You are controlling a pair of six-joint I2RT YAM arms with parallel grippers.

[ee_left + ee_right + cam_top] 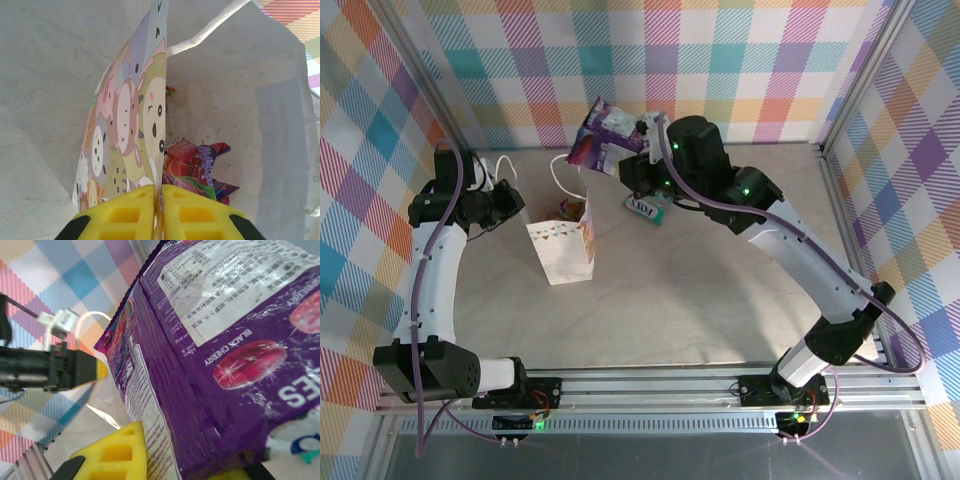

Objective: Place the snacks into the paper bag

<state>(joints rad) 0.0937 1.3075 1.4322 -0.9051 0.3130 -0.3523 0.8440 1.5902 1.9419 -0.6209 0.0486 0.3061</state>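
The paper bag [560, 252] stands upright left of the table's middle, its mouth open. My left gripper [518, 206] is shut on the bag's left wall, and in the left wrist view its yellow fingers [125, 215] pinch the printed paper wall [135, 115]. Inside lie red, purple and green snacks [200, 167]. My right gripper [638, 150] is shut on a purple snack packet [603, 135], held in the air just behind the bag; in the right wrist view this packet [220, 340] stands large above a yellow finger [120, 455]. A teal snack packet [646, 208] lies flat on the table right of the bag.
The white cord handles [560, 172] arch up behind the bag. Checked walls with metal posts [835, 130] close in the table on three sides. The left arm's black gripper body [50, 369] shows at the left of the right wrist view.
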